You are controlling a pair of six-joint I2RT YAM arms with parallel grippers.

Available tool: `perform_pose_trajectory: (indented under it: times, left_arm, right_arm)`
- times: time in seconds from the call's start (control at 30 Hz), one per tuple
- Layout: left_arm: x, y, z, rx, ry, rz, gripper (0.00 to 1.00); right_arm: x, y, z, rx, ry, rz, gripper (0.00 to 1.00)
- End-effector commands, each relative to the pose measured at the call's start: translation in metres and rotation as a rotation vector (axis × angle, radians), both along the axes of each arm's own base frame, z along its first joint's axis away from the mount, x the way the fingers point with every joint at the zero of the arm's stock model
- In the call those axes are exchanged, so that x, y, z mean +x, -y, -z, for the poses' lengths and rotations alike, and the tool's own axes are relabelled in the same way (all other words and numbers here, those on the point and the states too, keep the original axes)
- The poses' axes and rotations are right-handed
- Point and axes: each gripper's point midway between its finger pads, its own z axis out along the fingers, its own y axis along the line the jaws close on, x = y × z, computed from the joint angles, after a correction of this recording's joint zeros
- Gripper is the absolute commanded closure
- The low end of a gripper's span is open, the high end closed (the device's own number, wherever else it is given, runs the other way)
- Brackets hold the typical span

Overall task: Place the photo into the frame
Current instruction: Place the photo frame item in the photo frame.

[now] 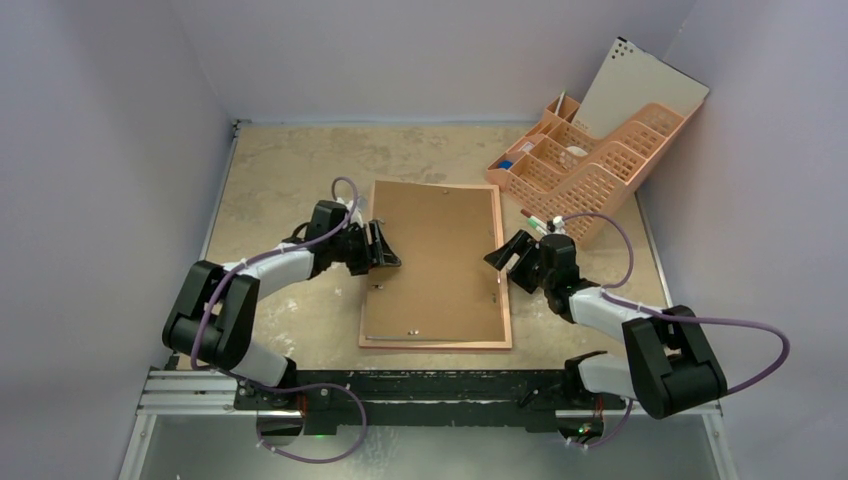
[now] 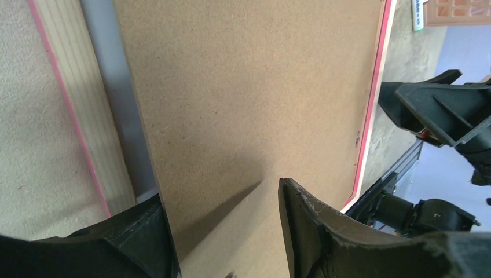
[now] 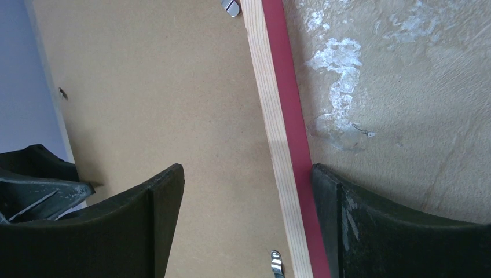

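Left hand [image 1: 386, 247], open and empty, straddles the left edge of the backing board [image 1: 435, 260]. Right hand [image 1: 503, 256], open and empty, straddles the right rail of the frame [image 3: 278, 127]. Seat the board flat.

Showing the frame [image 1: 450, 346] flat at the middle of the table [image 1: 290, 170], reverse up — pale wood rails, pink edge — brown backing board [image 1: 435, 265] slightly askew inside.

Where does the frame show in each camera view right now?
Top external: the frame lies face down at picture centre.
Left wrist: its wood rail at left, pink edge far right.
Right wrist: its rail runs top to bottom, centre.
Shared landmark: the brown backing board inside it.
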Motion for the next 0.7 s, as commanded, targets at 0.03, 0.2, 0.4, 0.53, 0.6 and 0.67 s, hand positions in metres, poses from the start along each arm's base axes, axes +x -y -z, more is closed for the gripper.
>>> perform_pose_trajectory:
  times: [0.03,0.2,0.4,0.53,0.6,0.67]
  left_arm:
    - [0.007,0.000,-0.012,0.069,0.053,0.074,0.41]
    - [0.005,-0.009,-0.007,0.144,0.027,0.094,0.41]
    - [0.003,-0.024,-0.013,0.232,0.049,0.091,0.36]
    - [0.000,-0.034,-0.020,0.270,0.065,0.075,0.36]
    - [0.000,-0.041,-0.022,0.302,0.072,0.050,0.36]
    - [0.000,-0.048,-0.024,0.329,0.086,0.015,0.36]
  right_arm:
    - [-0.016,-0.001,0.018,-0.008,-0.070,-0.020,0.18]
    - [-0.018,-0.001,0.020,-0.007,-0.076,-0.020,0.18]
    - [-0.017,-0.002,0.019,-0.008,-0.075,-0.034,0.18]
    - [-0.014,0.001,0.015,-0.021,-0.066,-0.020,0.19]
    - [-0.011,0.004,0.010,-0.040,-0.050,-0.010,0.20]
    - [-0.008,0.008,0.004,-0.061,-0.032,0.006,0.20]
